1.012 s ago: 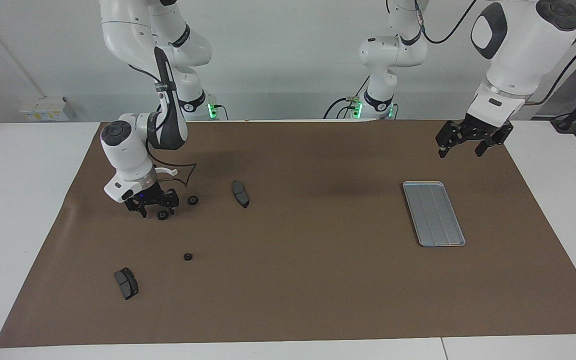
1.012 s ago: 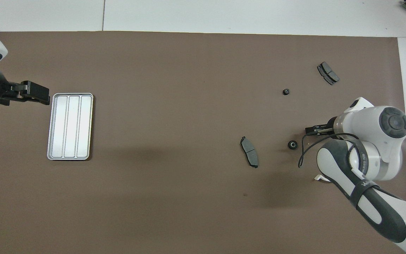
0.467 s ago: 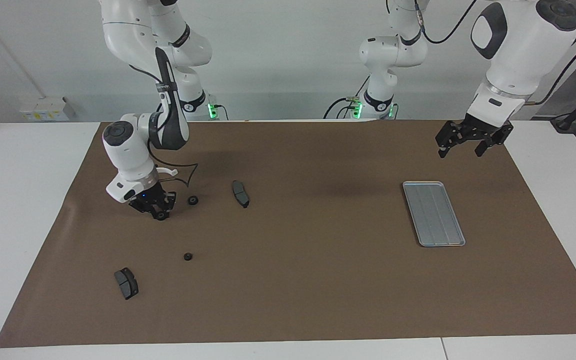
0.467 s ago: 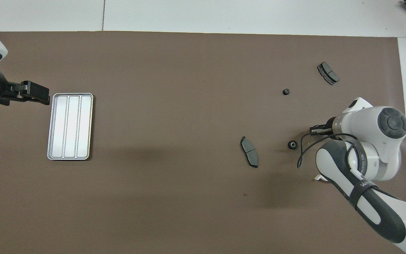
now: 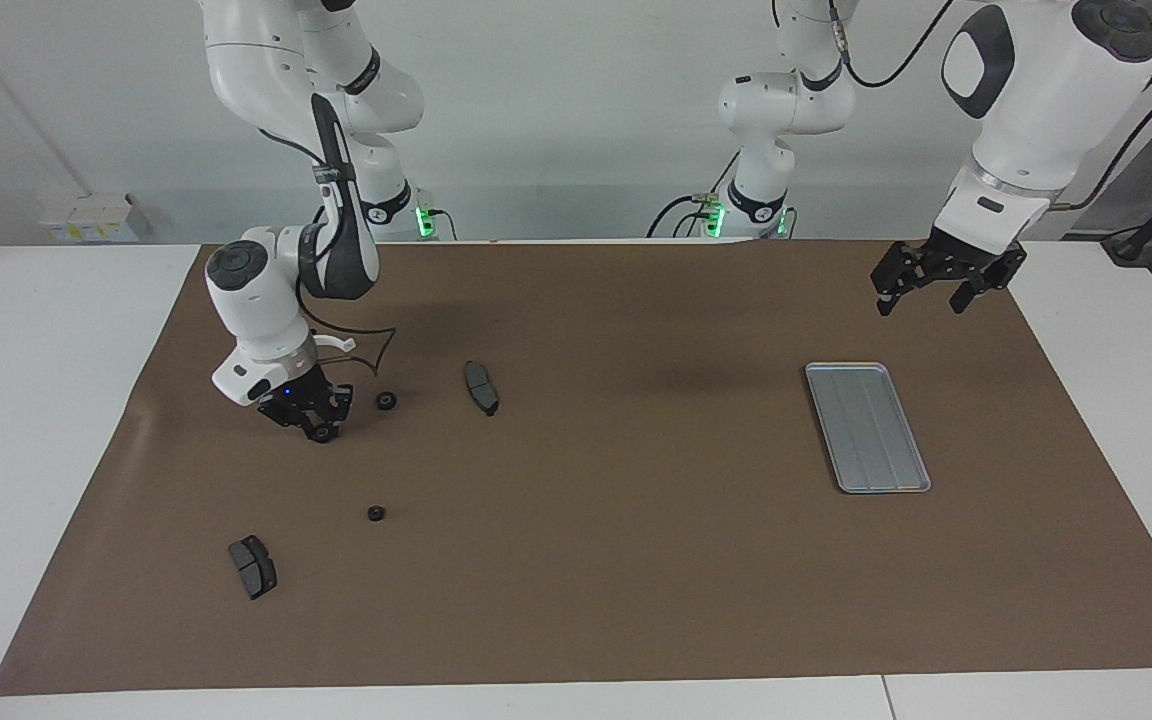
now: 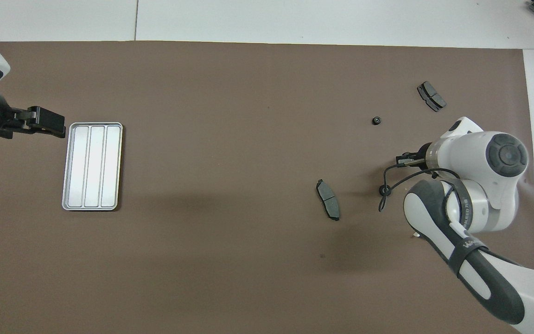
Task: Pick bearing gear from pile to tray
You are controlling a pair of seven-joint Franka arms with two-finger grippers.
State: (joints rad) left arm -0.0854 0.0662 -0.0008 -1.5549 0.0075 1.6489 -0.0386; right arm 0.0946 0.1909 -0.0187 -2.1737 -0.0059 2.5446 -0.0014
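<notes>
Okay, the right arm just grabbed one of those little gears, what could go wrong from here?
1. The right tool pinches the small black round gear only at its fingertips, so it might slip out during the long carry to the grooved silver-grey metal tray.
2. The tray's rim looks low, so a dropped gear could roll off.

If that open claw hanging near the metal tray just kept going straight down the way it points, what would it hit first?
Probably the metal tray. The left gripper hangs open, pointing down, over the tray, at the end farther from the robots. Depth is hard to judge, so it might clip the rim.
</notes>
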